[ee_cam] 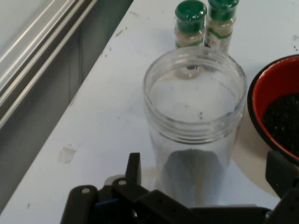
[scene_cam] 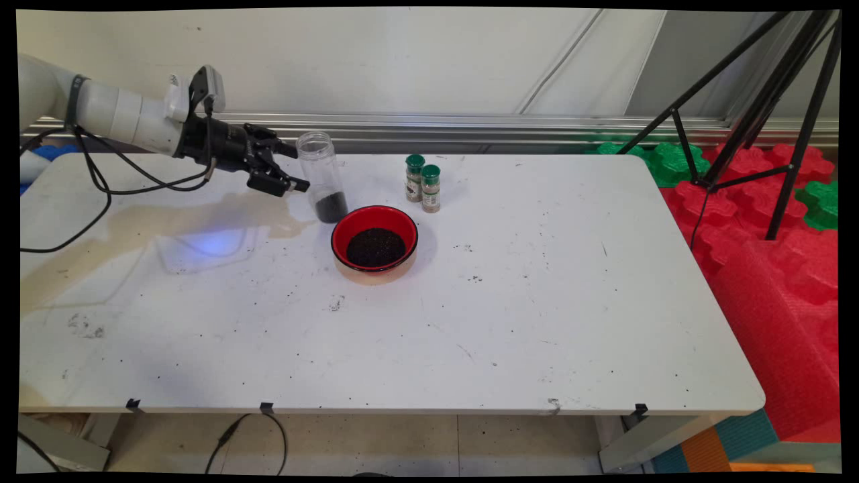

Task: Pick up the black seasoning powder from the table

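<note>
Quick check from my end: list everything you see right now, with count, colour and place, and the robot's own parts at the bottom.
Jar: one, clear plastic, open top, dark grains at its bottom; upright behind and left of the bowl.
Bowl: one, red inside, holding dark grains; on the table near the middle.
Spice bottles: two, green caps; side by side behind and right of the bowl.
Table: one, white, specked with dark crumbs.
Tripod: one, black; right of the table.
Foam blocks: several, red and green; floor at right.
End effector: one, black, open, at the jar's left side.
</note>
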Motion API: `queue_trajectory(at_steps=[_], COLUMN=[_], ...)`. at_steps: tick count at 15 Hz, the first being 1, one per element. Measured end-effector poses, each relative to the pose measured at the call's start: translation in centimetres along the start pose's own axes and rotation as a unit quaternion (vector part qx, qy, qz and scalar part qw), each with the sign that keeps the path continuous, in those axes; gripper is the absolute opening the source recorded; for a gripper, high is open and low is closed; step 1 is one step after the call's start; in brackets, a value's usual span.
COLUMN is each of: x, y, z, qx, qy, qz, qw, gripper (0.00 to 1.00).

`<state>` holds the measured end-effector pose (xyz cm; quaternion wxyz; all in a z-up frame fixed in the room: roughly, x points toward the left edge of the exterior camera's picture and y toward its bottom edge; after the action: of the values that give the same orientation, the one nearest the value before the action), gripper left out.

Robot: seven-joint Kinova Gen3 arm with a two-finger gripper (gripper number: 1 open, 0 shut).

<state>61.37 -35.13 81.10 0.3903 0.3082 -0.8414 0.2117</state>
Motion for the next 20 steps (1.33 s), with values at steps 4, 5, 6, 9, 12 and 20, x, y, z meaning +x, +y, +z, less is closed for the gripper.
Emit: queue_trajectory(at_steps=[4, 5, 6, 9, 12, 20], x=[-0.9, -1.1, -1.3, -1.9, -2.6, -4.0], y=[-0.7, -0.8, -1.0, -1.2, -1.5, -2.3], z=[0.9, 1.1, 1.3, 1.8, 2.3, 3.4], qx=[-0.009, -0.010, -0.013, -0.021, -0.029, -0.044], qy=[0.022, 0.026, 0.031, 0.043, 0.057, 0.091], qz=[0.009, 0.010, 0.012, 0.017, 0.020, 0.015], qw=[0.9997, 0.9996, 0.9994, 0.9987, 0.9978, 0.9948], gripper=[1.00, 1.00, 1.00, 1.00, 1.00, 1.00])
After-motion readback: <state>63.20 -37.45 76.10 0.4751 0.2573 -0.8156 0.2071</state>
